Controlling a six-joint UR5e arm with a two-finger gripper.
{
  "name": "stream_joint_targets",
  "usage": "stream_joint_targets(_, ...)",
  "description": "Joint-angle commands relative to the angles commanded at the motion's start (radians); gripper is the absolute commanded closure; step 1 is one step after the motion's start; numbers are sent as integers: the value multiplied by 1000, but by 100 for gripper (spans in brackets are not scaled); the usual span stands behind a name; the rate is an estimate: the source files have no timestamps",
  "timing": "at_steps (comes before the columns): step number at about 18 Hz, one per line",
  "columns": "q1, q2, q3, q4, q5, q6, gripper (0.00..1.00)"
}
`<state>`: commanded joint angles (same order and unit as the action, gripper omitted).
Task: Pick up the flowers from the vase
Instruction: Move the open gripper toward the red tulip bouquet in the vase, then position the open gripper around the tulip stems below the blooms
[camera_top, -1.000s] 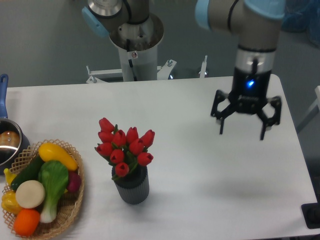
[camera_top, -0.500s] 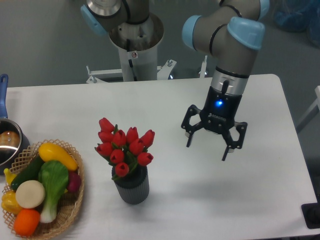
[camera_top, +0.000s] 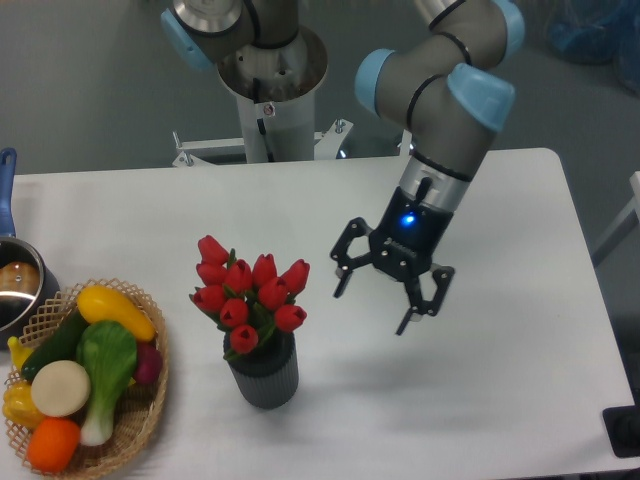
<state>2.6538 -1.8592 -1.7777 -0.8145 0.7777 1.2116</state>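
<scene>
Red tulip flowers (camera_top: 250, 290) standing bunched and upright in the vase (camera_top: 264, 370), a dark ribbed cylinder on the white table (camera_top: 500, 400), toward the front and left of the middle. Buds fanned out above the rim, leaves and stems crowded into the mouth, the bunch's long axis close to vertical with a slight lean up and to the left in view. Only the lowest stretch of stem visible between the bottom buds and the rim, so little bare stem on offer.

Just to the right of the buds and at about their height in view, the gripper (camera_top: 371, 305): fingers spread wide, nothing between them, apart from the flowers with a clear strip of table showing between. Tilted, fingertips angled down and slightly toward the bunch. Flowers therefore to the gripper's left in view and a little lower; likely a sideways approach with the fingers straddling the stems or the cluster of buds, then a lift straight up along the stem axis to clear the vase.

Further left, a wicker basket (camera_top: 135, 435) of toy vegetables and the edge of a steel pot (camera_top: 20, 285), both well apart from the vase.

No brand, label or readable writing on vase, flowers or table; only a small red-and-white sticker on the robot's pedestal (camera_top: 268, 110), too small to read.
</scene>
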Motion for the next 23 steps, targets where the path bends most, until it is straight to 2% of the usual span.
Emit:
stream_joint_targets(5,11,9,-78,-2,-54,100,0)
stream_joint_targets(13,5,28,-127,-2,-294,94,0)
stream_joint_targets(23,-38,31,-141,3,-308,135,0)
